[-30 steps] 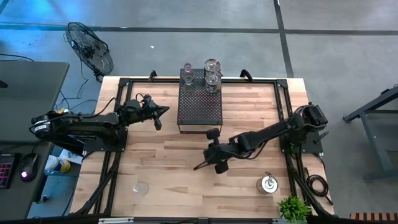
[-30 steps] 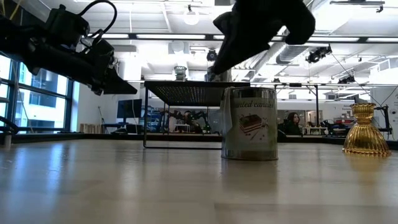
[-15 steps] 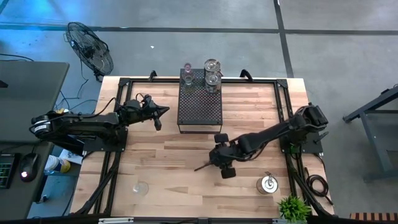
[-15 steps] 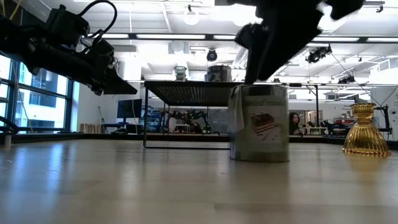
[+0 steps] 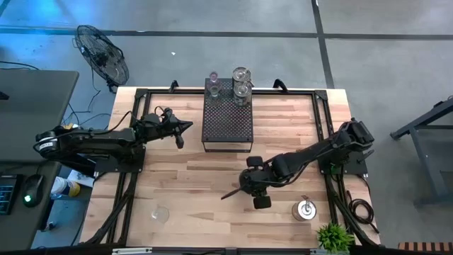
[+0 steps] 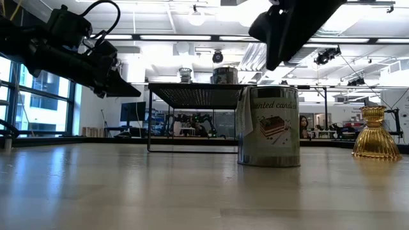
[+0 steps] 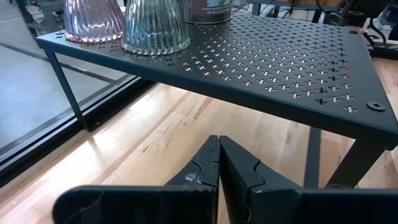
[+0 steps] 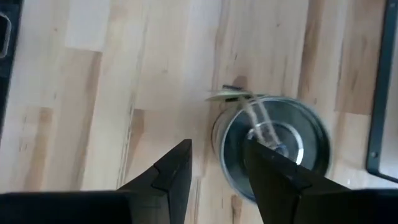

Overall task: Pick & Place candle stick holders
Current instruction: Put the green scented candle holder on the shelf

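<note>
A silvery candle tin (image 6: 268,128) stands upright on the wood. Seen from above in the right wrist view, the tin (image 8: 273,140) shows its lid, with a string and tag. My right gripper (image 8: 217,168) hangs open just above it, pointing steeply down, and the gripper (image 5: 249,187) hides the tin in the high view. An amber holder (image 6: 376,134) stands to the right. A pinkish holder (image 7: 93,18) and a clear ribbed holder (image 7: 155,25) stand on the black perforated stand (image 5: 226,117). My left gripper (image 7: 219,162) waits shut beside the stand's left side.
Two silvery holders (image 5: 242,81) stand at the stand's far end. A clear holder (image 5: 160,212) sits near the table's front left and a round silvery one (image 5: 306,210) at the front right. A potted plant (image 5: 333,237) is at the near right corner.
My right gripper has rolled its wrist and drifted toward the table's right and near edges. The tin has slid a little toward the right edge, tipped briefly and turned a bit, and stands upright again.
</note>
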Robot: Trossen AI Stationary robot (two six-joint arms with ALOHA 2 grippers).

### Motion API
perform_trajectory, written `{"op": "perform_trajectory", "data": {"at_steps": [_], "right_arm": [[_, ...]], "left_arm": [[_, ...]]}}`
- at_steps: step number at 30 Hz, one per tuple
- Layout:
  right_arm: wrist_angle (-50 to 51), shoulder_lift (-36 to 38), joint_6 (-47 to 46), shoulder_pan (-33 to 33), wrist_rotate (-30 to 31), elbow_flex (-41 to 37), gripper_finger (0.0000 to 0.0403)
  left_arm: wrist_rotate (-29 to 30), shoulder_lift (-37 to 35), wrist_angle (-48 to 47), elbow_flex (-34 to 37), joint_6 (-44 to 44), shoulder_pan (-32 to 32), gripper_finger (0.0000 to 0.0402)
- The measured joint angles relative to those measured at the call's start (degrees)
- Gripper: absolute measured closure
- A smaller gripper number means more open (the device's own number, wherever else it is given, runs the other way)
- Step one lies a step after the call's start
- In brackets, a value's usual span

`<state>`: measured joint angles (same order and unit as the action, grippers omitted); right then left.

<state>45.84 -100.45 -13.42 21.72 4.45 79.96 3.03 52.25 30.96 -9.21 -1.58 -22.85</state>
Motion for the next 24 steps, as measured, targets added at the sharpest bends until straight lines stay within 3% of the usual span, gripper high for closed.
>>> {"op": "perform_trajectory", "data": {"at_steps": [9,18,24], "right_arm": [[-1.0,-5.5,3.9,2.0,5.7,-0.2,0.0276],[-1.4,-6.2,2.9,1.9,9.0,-0.1,0.0391],[-1.2,-4.8,2.4,1.0,8.5,-0.4,0.0384]], "left_arm": [[0.0,0.0,0.0,0.0,0.0,0.0,0.0401],[-0.1,0.0,-0.1,0.0,-0.1,0.0,0.0401],[-0.1,0.0,-0.2,0.0,-0.1,0.0,0.0401]]}}
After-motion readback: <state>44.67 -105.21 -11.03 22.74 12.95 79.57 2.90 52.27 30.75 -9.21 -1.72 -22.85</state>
